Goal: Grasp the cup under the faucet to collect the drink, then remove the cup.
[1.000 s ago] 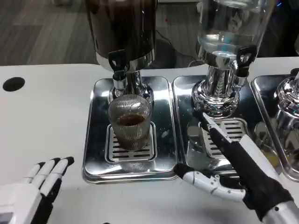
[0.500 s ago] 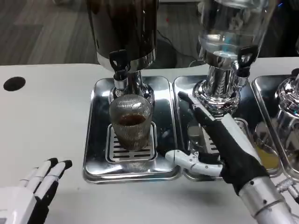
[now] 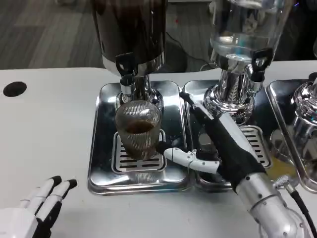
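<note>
A ribbed glass cup (image 3: 138, 130) with dark drink in its lower part stands on the drip grate of the left steel tray (image 3: 101, 163), right under the faucet (image 3: 126, 74) of the dark dispenser. My right hand (image 3: 218, 144) is open just right of the cup, fingers spread, its thumb reaching to the cup's lower right side. Contact with the glass is unclear. At the bottom left corner my left hand (image 3: 37, 208) is held open above the white table.
A second dispenser (image 3: 237, 54) holding clear liquid stands on its own tray (image 3: 262, 148) behind my right hand. A third dispenser (image 3: 307, 104) is at the right edge. A black hole (image 3: 14, 89) marks the table at far left.
My right hand has moved left and forward, from the front of the middle tray to beside the cup. My left hand has barely moved.
</note>
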